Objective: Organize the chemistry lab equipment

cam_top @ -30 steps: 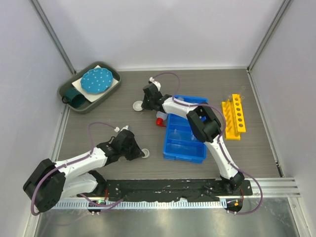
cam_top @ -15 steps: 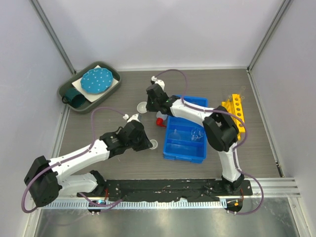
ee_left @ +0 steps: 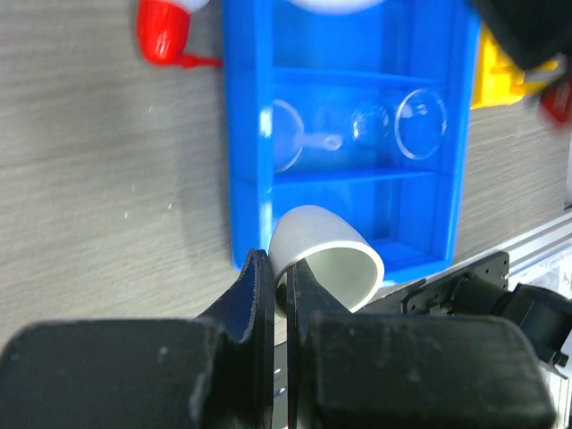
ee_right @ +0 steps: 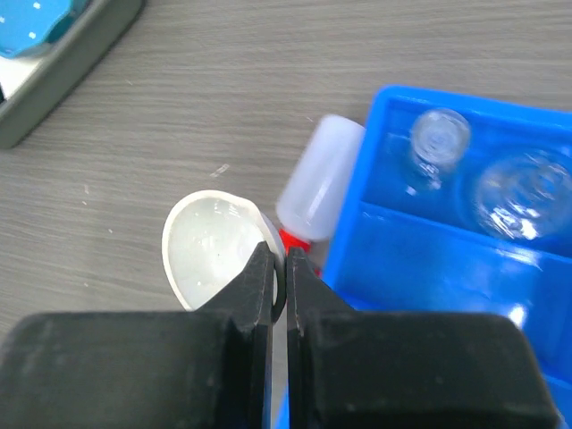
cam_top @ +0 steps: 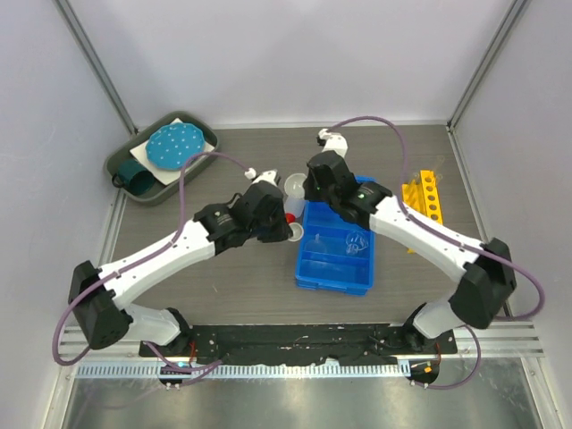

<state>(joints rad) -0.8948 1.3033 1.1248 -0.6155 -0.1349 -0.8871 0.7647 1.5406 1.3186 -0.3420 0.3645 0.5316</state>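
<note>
My left gripper is shut on the rim of a small white dish, which hangs tilted by the middle of the left wall of the blue divided bin. A second white dish is pinched by its rim in my shut right gripper, just left of the bin's far corner. The red-capped bottle lies against the bin's left wall. Clear glassware rests in the bin. The yellow rack stands to its right.
A dark green tray with a teal dotted disc sits at the far left by the wall. Both arms reach over the middle of the table, close to each other. A black rail runs along the near edge.
My left arm has carried its dish from the near-left table up and right to the bin. My right arm has swung right with its dish, off the table near the bottle.
</note>
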